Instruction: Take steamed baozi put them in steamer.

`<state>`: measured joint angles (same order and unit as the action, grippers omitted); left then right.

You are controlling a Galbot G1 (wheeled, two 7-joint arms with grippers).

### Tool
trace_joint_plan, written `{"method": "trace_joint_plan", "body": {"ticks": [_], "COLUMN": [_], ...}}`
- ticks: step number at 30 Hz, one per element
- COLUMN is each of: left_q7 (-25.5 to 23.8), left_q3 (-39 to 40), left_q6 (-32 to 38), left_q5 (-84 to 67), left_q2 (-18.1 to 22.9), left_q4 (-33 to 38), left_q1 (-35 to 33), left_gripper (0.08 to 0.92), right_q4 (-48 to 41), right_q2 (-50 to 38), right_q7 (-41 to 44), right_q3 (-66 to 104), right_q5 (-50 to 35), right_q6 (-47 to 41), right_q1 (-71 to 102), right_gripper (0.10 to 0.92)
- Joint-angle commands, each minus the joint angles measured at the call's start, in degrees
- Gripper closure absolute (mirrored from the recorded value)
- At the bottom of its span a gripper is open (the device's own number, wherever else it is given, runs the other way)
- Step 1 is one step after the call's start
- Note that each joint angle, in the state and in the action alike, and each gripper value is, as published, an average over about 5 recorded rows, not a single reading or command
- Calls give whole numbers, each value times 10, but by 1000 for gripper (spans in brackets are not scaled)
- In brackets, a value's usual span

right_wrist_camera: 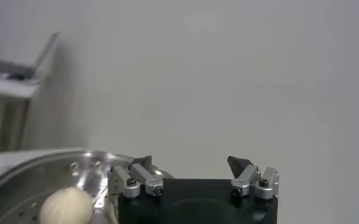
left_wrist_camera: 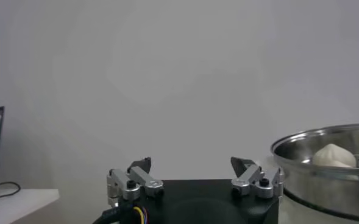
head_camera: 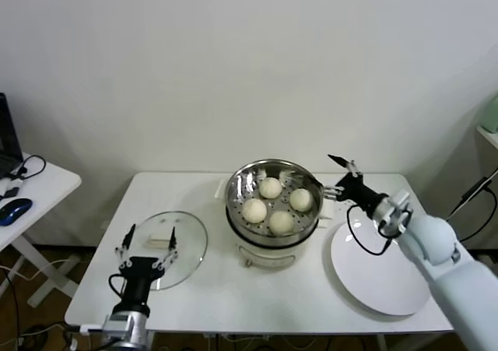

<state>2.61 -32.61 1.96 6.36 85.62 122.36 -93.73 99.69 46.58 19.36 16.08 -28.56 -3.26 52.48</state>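
From the head camera we see the round shiny stainless-steel steamer (head_camera: pixel 274 203) on its white cooker base near the middle of the white table (head_camera: pixel 210 289), and all four smooth cream-white steamed baozi (head_camera: pixel 270 187) already lie inside it on the perforated floor. The right gripper (head_camera: pixel 341 174) hangs just beside the steamer's rim on the robot's right, spread and holding nothing, with the bare round white plate (head_camera: pixel 377 269) below its arm. That side is clearly nearer to the steamer. The left gripper (head_camera: pixel 148 246) sits well apart from the steamer on the robot's left, over the flat round glass lid (head_camera: pixel 167 242), fingers spread and empty.

From the left wrist we see those fingers wide apart with nothing between them, and the steamer (left_wrist_camera: pixel 325 164) lies off to one side, one baozi (left_wrist_camera: pixel 333 156) showing above its rim.

From the right wrist we see that gripper (right_wrist_camera: pixel 193 167) also spread and empty, the steamer (right_wrist_camera: pixel 39 182) close under it, one baozi (right_wrist_camera: pixel 66 206) inside. We judge the loading finished, so the right arm need only draw clear of the rim.
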Motion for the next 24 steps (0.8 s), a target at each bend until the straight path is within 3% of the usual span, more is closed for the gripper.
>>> {"method": "trace_joint_plan", "body": {"ticks": [1, 11, 24], "left_q7": [-9, -37, -54], "left_q3": [-12, -33, -52], "left_q6": [-1, 3, -13], "left_q5": [-1, -23, -71], "left_q2": [-7, -11, -14], "left_q4": [2, -2, -5], "left_q1": [1, -3, 8], "left_gripper": [177, 177, 177], "right_q4": [52, 71, 84], "right_q2": [258, 338, 355], "right_q7": [-35, -44, -30], "right_q3": [252, 273, 253], "right_q5": [82, 93, 94], "right_q6": [76, 125, 152], "right_q1": [252, 343, 384], "right_gripper": [203, 203, 203]}}
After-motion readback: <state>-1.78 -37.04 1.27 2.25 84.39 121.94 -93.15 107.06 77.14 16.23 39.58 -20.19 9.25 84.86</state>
